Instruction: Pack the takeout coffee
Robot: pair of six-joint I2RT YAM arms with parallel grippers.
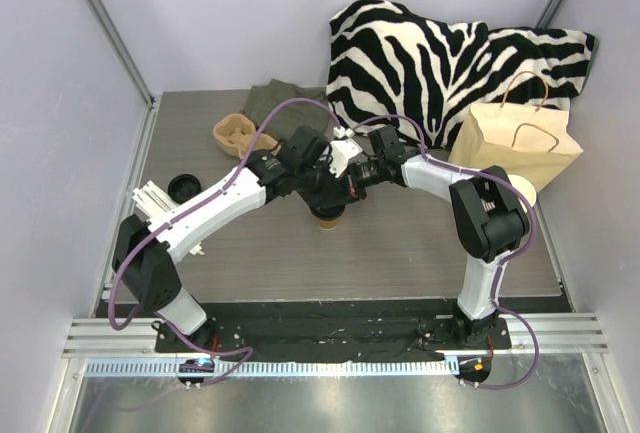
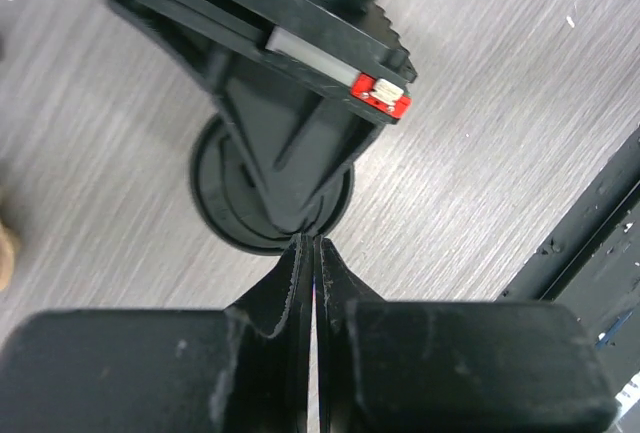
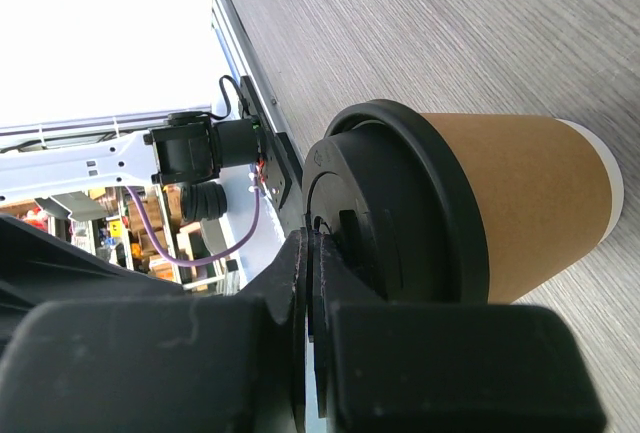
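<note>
The takeout coffee (image 1: 328,216), a brown paper cup (image 3: 520,208) with a black lid (image 3: 400,203), stands upright at the table's middle. Both arms meet right above it. My right gripper (image 3: 318,243) is shut, with its tips against the top of the lid. In the left wrist view the lid (image 2: 225,198) shows from above, and the right gripper's fingers (image 2: 290,153) point down onto it. My left gripper (image 2: 310,241) is shut too, tips a little above the lid, with nothing between the jaws. In the top view the arms hide most of the cup.
A tan paper bag (image 1: 515,138) with handles stands at the back right, before a zebra-striped cushion (image 1: 430,58). A loose black lid (image 1: 182,186) lies at the left. A tan cup carrier (image 1: 235,131) and an olive cloth (image 1: 280,98) lie at the back. A white round thing (image 1: 525,193) sits by the bag.
</note>
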